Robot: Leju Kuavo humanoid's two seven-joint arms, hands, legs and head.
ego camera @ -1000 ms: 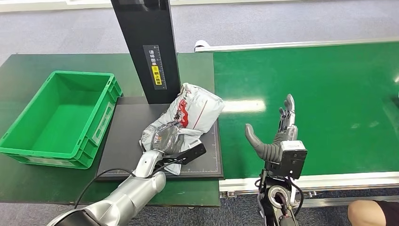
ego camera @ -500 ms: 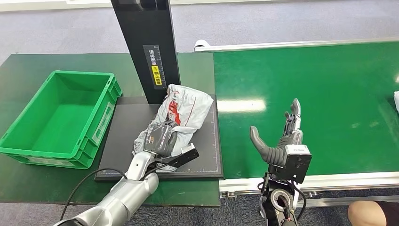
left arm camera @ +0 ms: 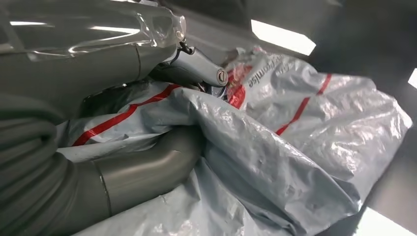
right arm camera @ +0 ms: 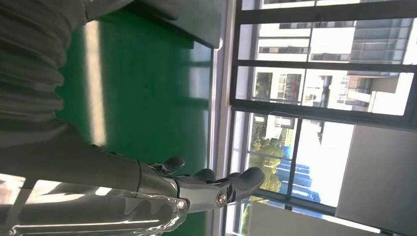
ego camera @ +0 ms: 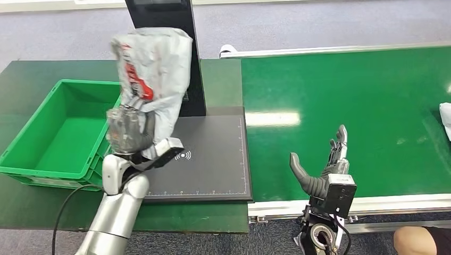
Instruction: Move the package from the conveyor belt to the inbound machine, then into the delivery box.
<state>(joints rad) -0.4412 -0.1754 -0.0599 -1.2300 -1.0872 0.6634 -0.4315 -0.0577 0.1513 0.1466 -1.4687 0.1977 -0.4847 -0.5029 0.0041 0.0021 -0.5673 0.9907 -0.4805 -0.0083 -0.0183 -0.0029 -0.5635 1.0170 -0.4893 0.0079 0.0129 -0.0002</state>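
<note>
My left hand [ego camera: 130,130] grips a grey plastic package [ego camera: 154,66] with red print and holds it high, between the green delivery box [ego camera: 64,133] and the black inbound machine post [ego camera: 181,16]. In the left wrist view the crumpled package [left arm camera: 275,132] is wrapped over my left hand [left arm camera: 147,157], with the thumb under a fold. The machine's black scan pad [ego camera: 210,159] lies bare below. My right hand [ego camera: 324,167] stands open and upright over the near edge of the green conveyor belt [ego camera: 361,106], holding nothing. The right wrist view shows its fingers [right arm camera: 216,184] spread.
The delivery box sits on the dark green table [ego camera: 32,79] at my left, its inside bare. A white package edge [ego camera: 445,119] shows at the belt's far right. A person's knee [ego camera: 420,240] is at the lower right corner.
My left hand has lifted the package off the scan pad and swung it up and left toward the green box. My right hand has drifted slightly right and nearer.
</note>
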